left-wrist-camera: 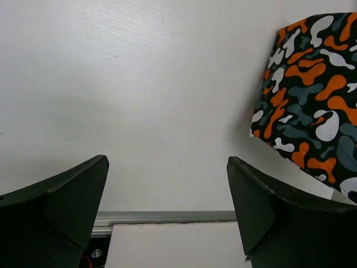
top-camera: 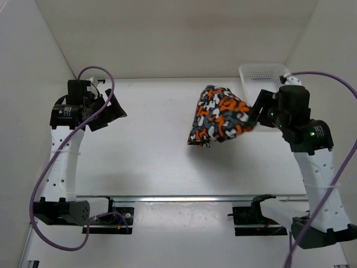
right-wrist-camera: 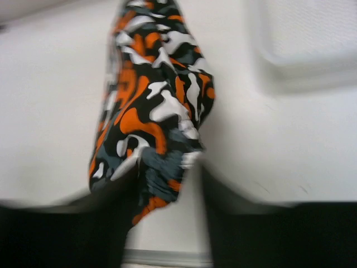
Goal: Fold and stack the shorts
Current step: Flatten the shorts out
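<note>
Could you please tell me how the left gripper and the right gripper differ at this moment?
The left gripper has its fingers spread wide with nothing between them; the right gripper is opening them to release the shorts. The left gripper is well apart from the shorts; the right gripper is letting go of them in the air near the white basket. Both have black fingers.

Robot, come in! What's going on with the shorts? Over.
Right pincer opening, releasing shorts above table. Left pincer open, empty. Basket behind, not blocking.
</note>
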Available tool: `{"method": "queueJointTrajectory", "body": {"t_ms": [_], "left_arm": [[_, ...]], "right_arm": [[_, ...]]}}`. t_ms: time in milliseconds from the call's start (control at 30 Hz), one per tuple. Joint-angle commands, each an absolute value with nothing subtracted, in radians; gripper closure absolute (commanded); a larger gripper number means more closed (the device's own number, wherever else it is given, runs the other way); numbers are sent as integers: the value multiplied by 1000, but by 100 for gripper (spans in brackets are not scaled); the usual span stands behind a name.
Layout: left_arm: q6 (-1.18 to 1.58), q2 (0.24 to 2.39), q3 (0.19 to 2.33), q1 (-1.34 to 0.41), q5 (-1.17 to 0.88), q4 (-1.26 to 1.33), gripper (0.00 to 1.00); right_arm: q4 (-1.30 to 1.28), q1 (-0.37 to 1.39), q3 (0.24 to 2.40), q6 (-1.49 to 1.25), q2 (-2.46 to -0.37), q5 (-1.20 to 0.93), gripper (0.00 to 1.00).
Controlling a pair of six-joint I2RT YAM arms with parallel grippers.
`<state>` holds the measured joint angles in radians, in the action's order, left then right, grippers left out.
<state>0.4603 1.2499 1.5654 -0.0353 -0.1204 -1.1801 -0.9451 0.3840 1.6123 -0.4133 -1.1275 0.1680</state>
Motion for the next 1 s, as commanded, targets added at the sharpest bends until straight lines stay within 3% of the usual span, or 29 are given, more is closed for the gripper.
{"method": "queueJointTrajectory", "body": {"t_ms": [0,67,167,333,500,733,967], "left_arm": [[448,1246,1537,-47,-230,-1146,1],[462,1294,1505,-108,-288,-1105,1],[474,1347,1465,-246,-314,-1060,1],[595,1440,1335,-489,-298,-931,1],[660,1703,1400,-699,-293,-831,1],[660,2063,1704,-736,-273,-831,1],[649,2242,1874,-736,-273,-831,3]], "right_arm": [[-1074,174,1439,-337,-1158,241,28],[-1110,80,1408,-351,-1202,135,10],[-1051,40,1297,-434,-1128,80,7],[-1014,31,1131,-558,-1026,139,7],[-1037,21,999,-685,-940,108,7],[-991,12,784,-822,-848,-21,6],[-868,12,657,-942,-867,-34,6]]}}
